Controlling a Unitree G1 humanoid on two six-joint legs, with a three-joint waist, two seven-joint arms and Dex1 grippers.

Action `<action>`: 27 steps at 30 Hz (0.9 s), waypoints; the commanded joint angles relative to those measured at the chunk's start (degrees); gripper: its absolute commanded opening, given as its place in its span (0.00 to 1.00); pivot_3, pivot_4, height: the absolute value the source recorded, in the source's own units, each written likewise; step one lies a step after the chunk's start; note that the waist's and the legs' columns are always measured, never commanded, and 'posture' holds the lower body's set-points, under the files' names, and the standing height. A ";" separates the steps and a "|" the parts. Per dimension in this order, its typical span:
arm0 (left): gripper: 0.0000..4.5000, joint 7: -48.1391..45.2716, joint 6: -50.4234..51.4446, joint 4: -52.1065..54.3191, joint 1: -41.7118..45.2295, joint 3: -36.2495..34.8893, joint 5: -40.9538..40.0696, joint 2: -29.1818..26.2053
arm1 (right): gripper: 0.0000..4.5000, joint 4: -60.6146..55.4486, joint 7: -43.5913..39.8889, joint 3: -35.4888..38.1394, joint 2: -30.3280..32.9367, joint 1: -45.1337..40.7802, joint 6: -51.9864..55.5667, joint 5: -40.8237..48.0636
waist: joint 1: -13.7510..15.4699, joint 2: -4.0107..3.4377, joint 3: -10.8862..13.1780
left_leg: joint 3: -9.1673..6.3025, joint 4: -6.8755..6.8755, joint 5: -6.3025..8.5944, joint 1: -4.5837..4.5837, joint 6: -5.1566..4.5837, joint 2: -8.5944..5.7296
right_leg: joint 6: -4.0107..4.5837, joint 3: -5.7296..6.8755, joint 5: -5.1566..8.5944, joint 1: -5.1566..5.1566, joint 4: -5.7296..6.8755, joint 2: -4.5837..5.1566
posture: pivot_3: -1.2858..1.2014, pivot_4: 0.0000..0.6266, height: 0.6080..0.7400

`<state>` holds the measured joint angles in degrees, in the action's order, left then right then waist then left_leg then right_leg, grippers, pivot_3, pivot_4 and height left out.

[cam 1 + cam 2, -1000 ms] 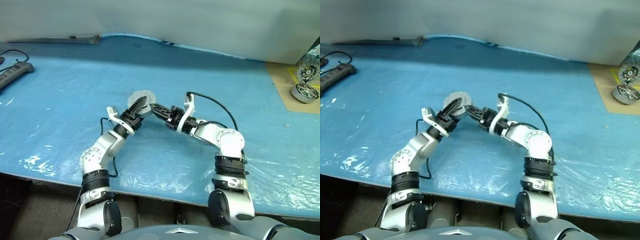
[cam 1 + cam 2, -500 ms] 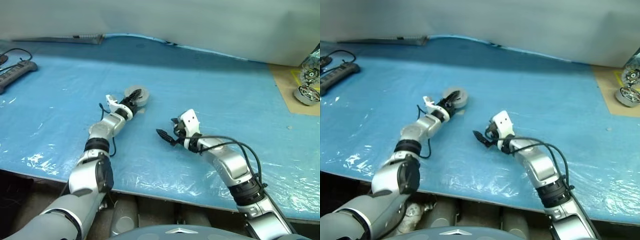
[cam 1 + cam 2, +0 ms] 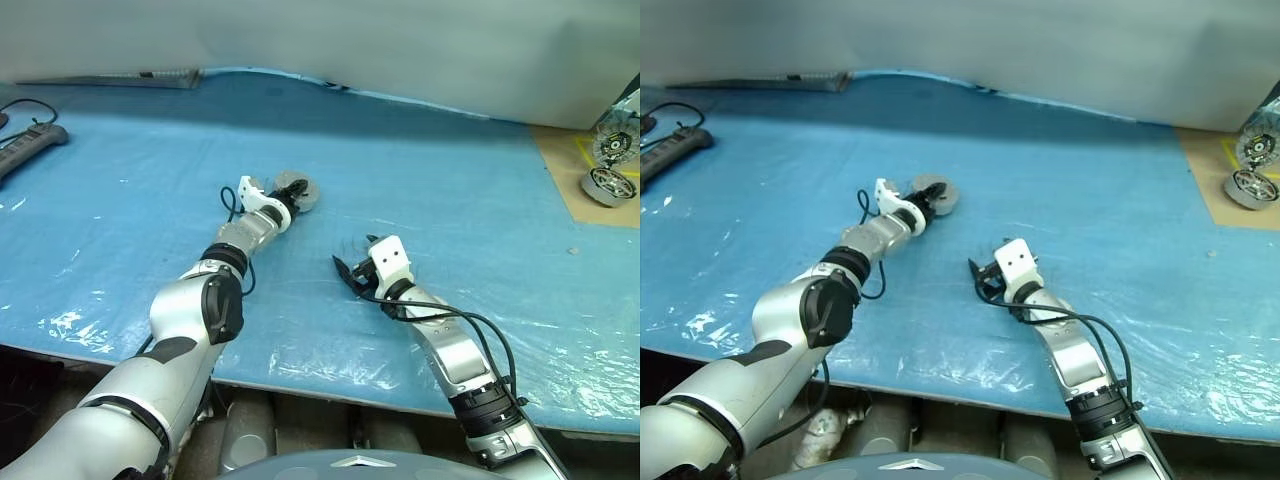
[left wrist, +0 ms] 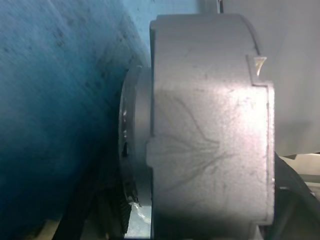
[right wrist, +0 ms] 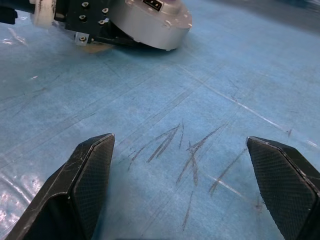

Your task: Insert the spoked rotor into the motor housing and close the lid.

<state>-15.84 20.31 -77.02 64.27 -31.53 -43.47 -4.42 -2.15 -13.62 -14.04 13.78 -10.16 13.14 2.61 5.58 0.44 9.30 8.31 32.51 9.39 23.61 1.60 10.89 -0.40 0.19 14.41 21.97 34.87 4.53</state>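
A round grey metal piece (image 3: 304, 190), plain side showing, sits low on the blue table; I take it for the lid (image 5: 150, 22). My left gripper (image 3: 288, 198) is shut on it, and its grey wall (image 4: 210, 125) stands close between the fingers. My right gripper (image 3: 345, 272) hovers just over the table, nearer to me and apart from the lid. Its fingers (image 5: 85, 185) are spread wide with nothing between them. A silver-rimmed ring with dark spokes (image 3: 610, 185), seemingly the spoked rotor, lies far right. The motor housing is hidden or out of view.
A brown board (image 3: 575, 170) at the far right carries the spoked ring and a finned disc (image 3: 615, 145) leaning against foil. A power strip (image 3: 30, 145) lies at the far left. The blue sheet (image 3: 450, 200) covers the table up to a grey wall behind.
The right gripper let go of the disc, opened wide and dropped back towards me. The left arm stretched forward and brought the disc down to the table.
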 commanded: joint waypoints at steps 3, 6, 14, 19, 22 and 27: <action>0.96 0.65 2.47 1.26 -1.63 0.65 4.80 -2.95 | 1.00 -2.50 -0.53 1.41 -1.48 0.09 0.79 0.01 | -0.22 0.00 0.00 | 0.02 -0.01 0.00 -0.25 0.00 0.03 | 0.03 0.00 -0.02 -0.22 0.00 0.00 | 0.52 0.24 1.00; 0.98 -0.68 6.22 2.53 -5.23 2.75 7.72 -4.82 | 1.00 -2.70 -1.31 1.42 -2.07 -0.47 1.57 0.08 | -0.65 -0.01 -0.01 | 0.09 -0.14 0.01 -0.92 0.00 0.08 | 0.08 -0.06 -0.02 -0.74 -0.04 -0.01 | 0.52 0.24 1.00; 0.98 -11.94 18.06 27.21 -23.38 16.34 15.05 -9.37 | 1.00 -2.86 -3.46 1.80 -2.94 -0.44 2.95 0.70 | -1.95 -0.20 -0.15 | 0.17 -0.42 0.03 -1.85 -0.03 0.17 | 0.65 -0.38 0.34 -1.24 -0.09 -0.03 | 0.52 0.24 1.00; 0.98 -15.96 13.26 53.83 -39.67 25.68 19.18 -12.43 | 1.00 -3.56 -3.34 5.01 -4.18 1.31 1.59 2.62 | -2.71 -0.37 -0.26 | 0.32 -0.66 0.04 -1.81 -0.03 0.57 | 0.88 -0.34 0.47 -1.10 -0.11 -0.15 | 0.52 0.24 1.00; 0.98 -16.00 4.46 63.42 -46.06 28.28 22.73 -12.82 | 1.00 -5.35 -2.72 7.71 -4.63 3.60 0.04 3.77 | -2.67 -0.40 -0.27 | 0.41 -0.95 0.05 -1.74 -0.05 0.57 | 0.95 -0.27 0.57 -0.97 -0.17 -0.15 | 0.52 0.24 1.00; 0.98 -15.46 -10.39 67.98 -51.81 29.82 28.28 -11.91 | 1.00 -8.48 -3.58 9.36 -3.69 7.44 -1.36 3.96 | -2.66 -0.37 -0.25 | 0.39 -1.09 0.04 -1.49 -0.03 0.54 | 0.88 -0.26 0.58 -0.74 -0.27 -0.16 | 0.52 0.24 1.00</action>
<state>-31.60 14.50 -10.07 13.82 -2.72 -17.74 -16.20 -7.14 -16.66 -5.40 9.95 -3.28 13.80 5.58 2.92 0.07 9.04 8.71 31.40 9.43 22.12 1.57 11.43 0.45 -0.07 14.98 21.24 34.60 4.37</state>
